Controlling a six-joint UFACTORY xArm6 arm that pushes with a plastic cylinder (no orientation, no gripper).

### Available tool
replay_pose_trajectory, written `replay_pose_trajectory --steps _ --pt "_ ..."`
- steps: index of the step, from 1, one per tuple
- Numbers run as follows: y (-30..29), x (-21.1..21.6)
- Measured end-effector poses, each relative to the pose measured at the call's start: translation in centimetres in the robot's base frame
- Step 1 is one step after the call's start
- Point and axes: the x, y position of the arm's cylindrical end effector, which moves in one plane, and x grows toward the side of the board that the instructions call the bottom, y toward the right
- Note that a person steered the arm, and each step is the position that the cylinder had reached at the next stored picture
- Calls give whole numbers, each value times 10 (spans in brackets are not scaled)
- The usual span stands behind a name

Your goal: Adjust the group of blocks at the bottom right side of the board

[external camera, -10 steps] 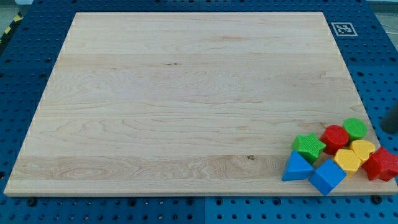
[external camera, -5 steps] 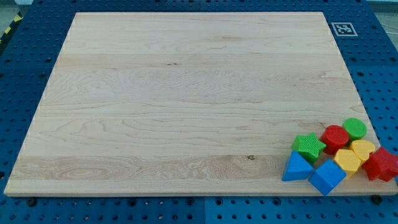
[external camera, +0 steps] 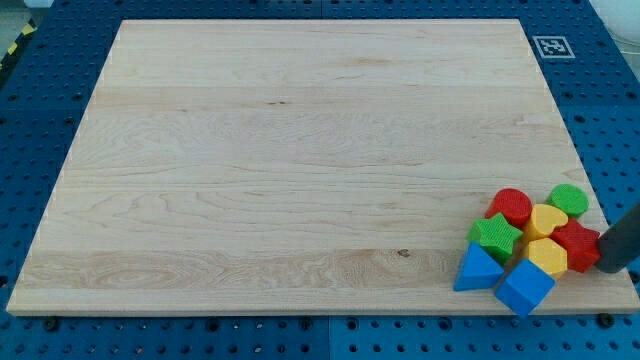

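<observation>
A tight group of blocks sits at the board's bottom right. A red cylinder [external camera: 511,206], a yellow heart [external camera: 547,220] and a green cylinder [external camera: 569,199] form the upper row. A green star [external camera: 496,237], a yellow block [external camera: 546,257] and a red star-like block [external camera: 578,245] lie in the middle. A blue triangle [external camera: 478,270] and a blue cube [external camera: 524,288] lie at the bottom. My dark rod enters from the view's right edge; my tip [external camera: 608,268] touches the right side of the red star-like block.
The wooden board [external camera: 300,150] lies on a blue pegboard table [external camera: 40,100]. A black-and-white marker tag [external camera: 551,46] is at the board's top right corner. The blue cube overhangs the board's bottom edge.
My rod came back into view at the right and pushed the red star-like block left and up. The red cylinder, yellow heart and yellow block shifted left; the group is tighter.
</observation>
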Motion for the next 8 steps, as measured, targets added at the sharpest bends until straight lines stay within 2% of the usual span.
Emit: replay_pose_trajectory --steps 2,6,7,8 --pt "-3 36" --pt "-107 33" --pt "-116 36" --pt "-98 36"
